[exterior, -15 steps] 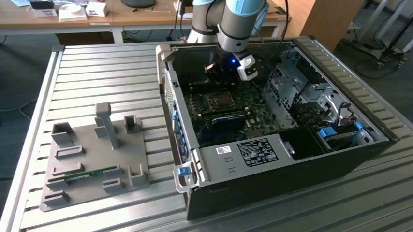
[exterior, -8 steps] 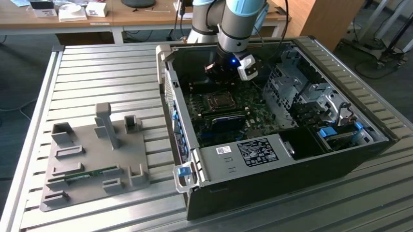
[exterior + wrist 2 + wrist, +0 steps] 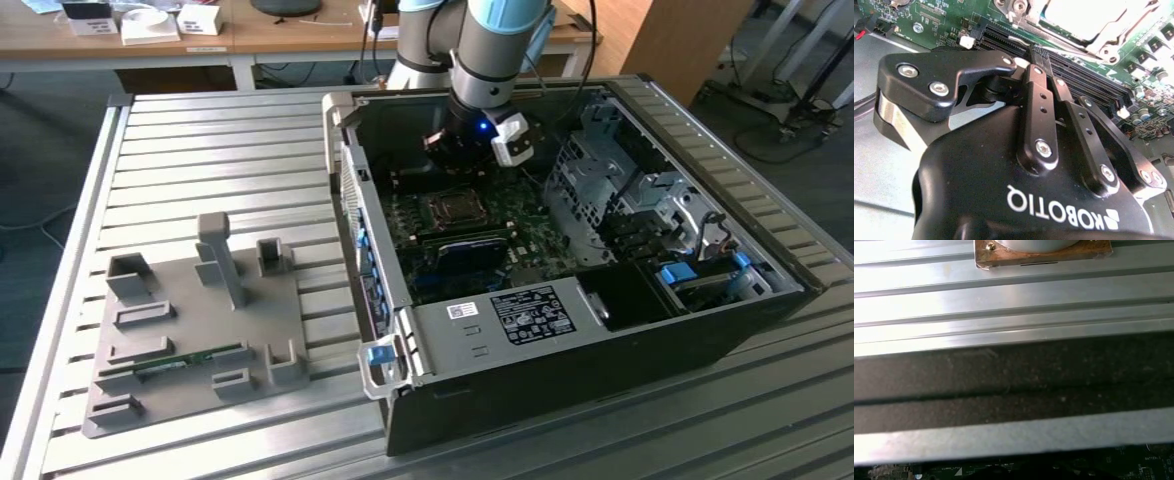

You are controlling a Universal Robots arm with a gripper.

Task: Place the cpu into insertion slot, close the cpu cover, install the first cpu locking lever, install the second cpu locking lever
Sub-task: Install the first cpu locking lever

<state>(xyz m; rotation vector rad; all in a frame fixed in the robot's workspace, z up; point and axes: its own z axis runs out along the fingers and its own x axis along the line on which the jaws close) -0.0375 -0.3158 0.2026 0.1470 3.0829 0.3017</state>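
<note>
Looking through the second wrist view, you find the gripper (image 3: 1021,62) nearest, fingers pressed together, nothing visible between them. Just beyond, the cpu (image 3: 1079,12) lies seated on the green motherboard (image 3: 944,20), the cpu cover (image 3: 1116,37) framing it. The exterior view adds the insertion slot (image 3: 454,210) close beneath the gripper, inside the open computer case (image 3: 561,400) on the slatted table (image 3: 214,150).

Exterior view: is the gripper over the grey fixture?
No, the gripper hangs inside the open case over the motherboard; the fixture lies apart at the exterior view's left.
</note>
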